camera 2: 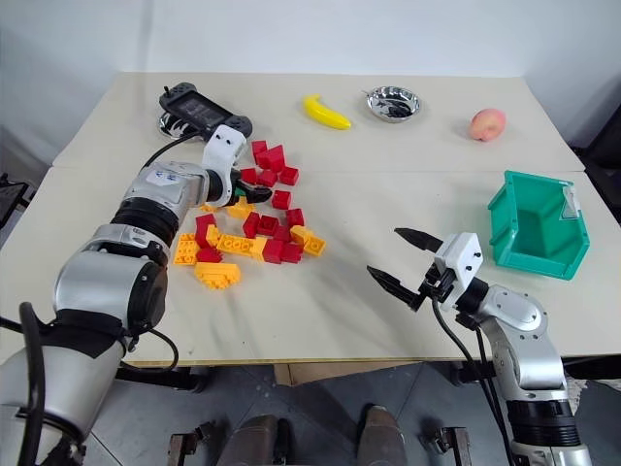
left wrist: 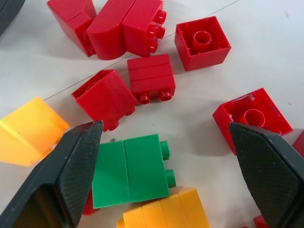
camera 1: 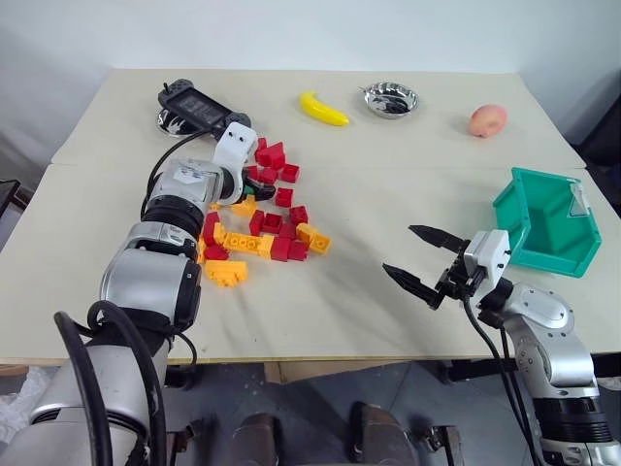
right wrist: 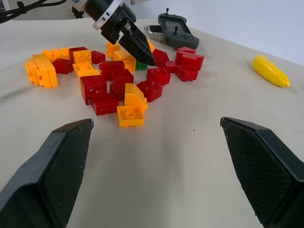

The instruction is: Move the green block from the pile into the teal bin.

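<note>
The pile [camera 1: 272, 228] of red, orange and yellow studded bricks lies left of the table's middle. The green block [left wrist: 130, 171] lies on its side at the pile's far left part, against an orange brick and beside red ones. My left gripper [left wrist: 165, 127] hovers open just above it, one finger on each side, nothing held. From the right wrist, the green block [right wrist: 141, 65] peeks out under the left fingers [right wrist: 137, 47]. The teal bin [camera 1: 529, 178] stands at the right, with nothing visible inside. My right gripper [camera 1: 400, 249] is open above bare table, left of the bin.
At the back stand a black game controller [camera 1: 199, 105], a yellow banana [camera 1: 323, 109], a small steel bowl [camera 1: 390, 99] and a peach [camera 1: 487, 120]. A seam crosses the tabletop under the back part of the pile. Bare table lies between pile and bin.
</note>
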You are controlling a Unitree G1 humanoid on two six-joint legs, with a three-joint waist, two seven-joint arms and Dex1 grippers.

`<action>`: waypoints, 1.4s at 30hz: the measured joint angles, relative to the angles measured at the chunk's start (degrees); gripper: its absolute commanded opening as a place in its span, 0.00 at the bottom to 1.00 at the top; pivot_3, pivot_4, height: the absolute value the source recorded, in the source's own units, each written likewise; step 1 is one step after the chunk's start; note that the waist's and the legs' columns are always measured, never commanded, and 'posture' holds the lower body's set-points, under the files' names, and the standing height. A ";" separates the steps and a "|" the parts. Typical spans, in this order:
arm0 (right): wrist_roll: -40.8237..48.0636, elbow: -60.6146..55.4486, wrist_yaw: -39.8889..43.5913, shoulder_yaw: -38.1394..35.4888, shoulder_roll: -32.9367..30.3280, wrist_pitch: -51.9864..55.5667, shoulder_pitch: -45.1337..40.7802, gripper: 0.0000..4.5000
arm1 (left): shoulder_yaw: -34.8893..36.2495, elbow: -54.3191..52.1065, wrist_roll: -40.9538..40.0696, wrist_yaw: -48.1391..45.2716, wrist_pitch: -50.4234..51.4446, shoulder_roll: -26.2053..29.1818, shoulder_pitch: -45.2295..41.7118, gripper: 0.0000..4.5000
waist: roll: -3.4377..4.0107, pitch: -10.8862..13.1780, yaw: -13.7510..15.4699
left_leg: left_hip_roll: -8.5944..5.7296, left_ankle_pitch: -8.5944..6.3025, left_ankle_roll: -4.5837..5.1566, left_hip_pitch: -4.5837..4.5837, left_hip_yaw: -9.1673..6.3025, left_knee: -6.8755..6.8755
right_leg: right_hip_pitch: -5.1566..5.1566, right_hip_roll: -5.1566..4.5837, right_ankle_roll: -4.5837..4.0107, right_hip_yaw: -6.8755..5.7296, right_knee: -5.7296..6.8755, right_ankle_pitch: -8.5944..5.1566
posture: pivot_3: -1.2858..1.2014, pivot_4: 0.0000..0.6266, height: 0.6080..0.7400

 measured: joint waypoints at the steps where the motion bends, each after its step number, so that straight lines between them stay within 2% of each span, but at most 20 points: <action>1: 0.00 0.01 0.01 0.00 0.00 0.00 -0.08 1.00 | 0.00 -0.13 0.01 -0.05 0.60 0.11 -0.08 0.99 | 0.00 0.00 0.03 | 0.00 0.00 0.00 0.00 0.00 0.00 | 0.00 0.00 0.00 0.00 0.00 0.00 | 0.52 0.24 1.00; 19: -0.07 0.99 0.72 0.09 0.42 -0.16 -1.49 1.00 | 3.80 -4.32 -2.55 3.17 10.94 -0.32 -0.72 0.99 | 0.00 0.00 0.12 | 0.00 0.00 0.00 -0.01 -0.01 0.04 | 0.00 -0.01 0.00 0.00 0.02 0.00 | 0.52 0.24 1.00; 23: -0.14 0.99 0.56 0.35 1.03 -0.17 -1.49 1.00 | 5.48 -5.18 -3.81 5.36 11.17 -0.56 -0.72 0.99 | 0.00 0.00 0.15 | 0.00 0.00 0.00 -0.02 -0.01 0.05 | 0.00 -0.01 0.00 0.00 0.02 0.00 | 0.52 0.24 1.00; 37: -0.97 0.98 0.39 0.67 1.69 -0.22 -1.51 1.00 | 2.11 -5.30 -2.62 4.68 11.34 -2.60 -0.71 0.99 | 0.00 0.00 0.17 | 0.00 0.00 0.00 -0.02 -0.01 0.06 | -0.01 0.00 0.00 0.00 0.02 0.00 | 0.52 0.24 1.00; 42: -1.16 0.98 0.28 0.67 2.24 -0.34 -1.46 1.00 | 2.90 -5.06 -2.76 6.40 10.99 -2.54 -0.71 0.99 | 0.00 0.00 0.17 | 0.00 0.00 0.00 -0.02 -0.01 0.06 | -0.01 -0.01 0.00 0.00 0.03 0.00 | 0.52 0.24 1.00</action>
